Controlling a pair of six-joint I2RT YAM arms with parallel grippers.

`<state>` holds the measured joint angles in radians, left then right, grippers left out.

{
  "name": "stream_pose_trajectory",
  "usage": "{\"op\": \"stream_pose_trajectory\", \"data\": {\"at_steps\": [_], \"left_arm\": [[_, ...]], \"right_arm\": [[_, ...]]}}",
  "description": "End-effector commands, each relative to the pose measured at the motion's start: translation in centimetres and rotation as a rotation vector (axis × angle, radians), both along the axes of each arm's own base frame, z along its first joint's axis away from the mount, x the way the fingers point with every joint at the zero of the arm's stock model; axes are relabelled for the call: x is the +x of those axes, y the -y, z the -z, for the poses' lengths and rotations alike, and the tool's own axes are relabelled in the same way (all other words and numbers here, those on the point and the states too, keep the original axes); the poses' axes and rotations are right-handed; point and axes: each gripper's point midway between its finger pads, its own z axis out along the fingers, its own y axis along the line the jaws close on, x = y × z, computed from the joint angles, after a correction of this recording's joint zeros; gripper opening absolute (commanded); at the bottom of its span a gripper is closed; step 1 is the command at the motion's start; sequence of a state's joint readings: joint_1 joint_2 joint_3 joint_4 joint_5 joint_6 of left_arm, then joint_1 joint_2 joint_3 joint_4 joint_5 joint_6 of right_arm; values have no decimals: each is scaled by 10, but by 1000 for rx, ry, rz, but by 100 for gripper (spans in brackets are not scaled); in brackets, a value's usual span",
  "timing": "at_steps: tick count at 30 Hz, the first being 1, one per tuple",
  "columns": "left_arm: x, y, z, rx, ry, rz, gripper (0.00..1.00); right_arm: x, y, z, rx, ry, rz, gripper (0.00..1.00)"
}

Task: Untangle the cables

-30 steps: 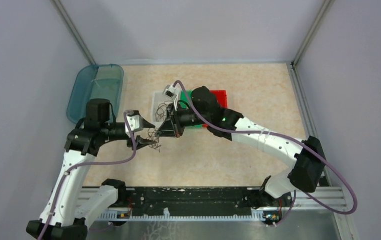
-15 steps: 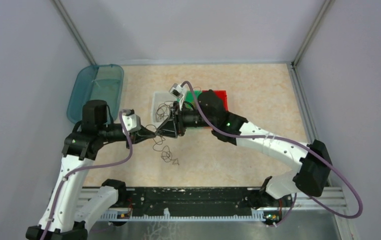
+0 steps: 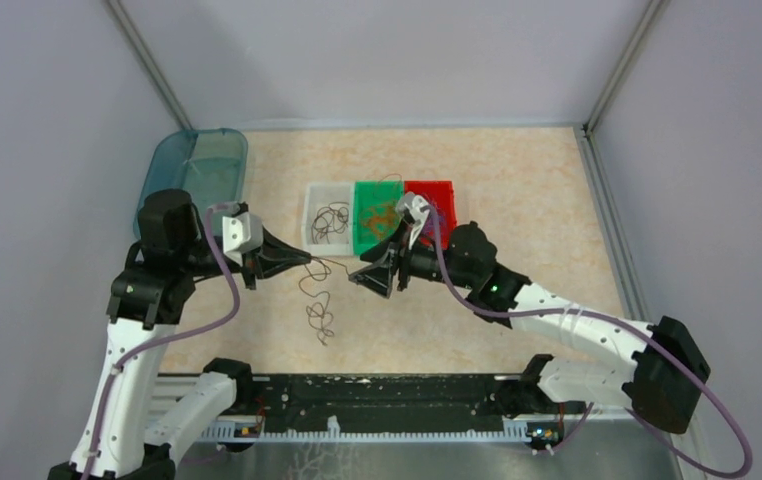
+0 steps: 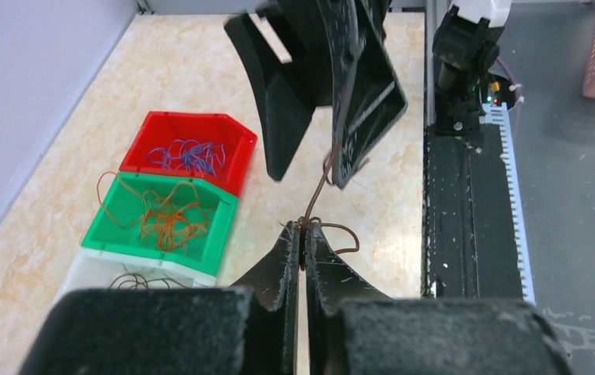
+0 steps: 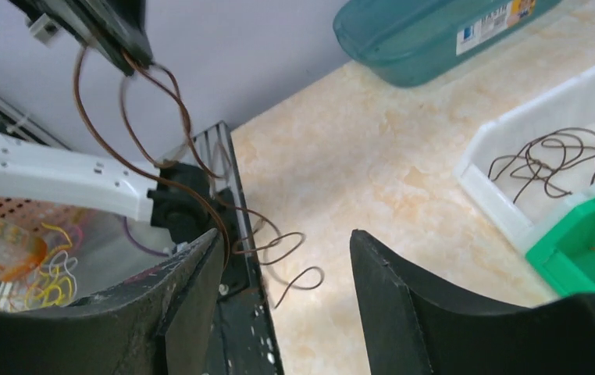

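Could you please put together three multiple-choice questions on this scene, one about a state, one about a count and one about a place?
1. The left gripper is:
A. wide open and empty
B. shut on a dark brown cable
C. shut on an orange cable

2. How many small open bins stand side by side in the row?
A. two
B. five
C. three

3. Where do the blue cables lie?
A. in the red bin
B. loose on the table
C. in the white bin

Answers:
1 B, since the left wrist view shows its fingers pressed together on the brown wire.
2 C, since the top view shows a white, a green and a red one in a line.
3 A, since the blue tangle sits inside the red walls.
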<state>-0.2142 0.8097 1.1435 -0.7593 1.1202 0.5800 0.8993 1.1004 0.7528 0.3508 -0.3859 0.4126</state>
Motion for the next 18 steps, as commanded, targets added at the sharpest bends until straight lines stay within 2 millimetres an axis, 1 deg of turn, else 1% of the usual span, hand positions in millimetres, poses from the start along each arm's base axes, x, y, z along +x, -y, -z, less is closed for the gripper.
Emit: {"op": "stream_pose_trajectory", "data": {"at_steps": [1, 3, 5, 8, 11, 13, 15, 17, 18], "left_arm": [[-13, 7, -30, -71, 6, 58, 6], [-13, 7, -34, -77, 9, 59, 6], [-13, 7, -37, -79, 12, 57, 6], [-14, 7, -41, -81, 20, 57, 6], [-13, 6, -42, -80, 26, 51, 6], [-10, 5, -40, -71, 41, 38, 6], [-7, 4, -37, -56, 59, 23, 6], [-5, 2, -34, -45, 71, 13, 6], [-4, 1, -32, -37, 89, 7, 6]], "right_arm": [[-13, -7, -28, 137, 191, -90, 62], [-26, -13, -37, 173, 231, -146, 64], [-34, -18, -46, 200, 264, -185, 65], [-38, -23, -57, 253, 277, -208, 66], [-35, -24, -66, 285, 274, -191, 66], [-32, -18, -72, 281, 291, -154, 66], [-31, -9, -77, 261, 297, -125, 67], [-35, 4, -87, 265, 304, -119, 68], [-36, 11, -88, 257, 292, -114, 70]]}}
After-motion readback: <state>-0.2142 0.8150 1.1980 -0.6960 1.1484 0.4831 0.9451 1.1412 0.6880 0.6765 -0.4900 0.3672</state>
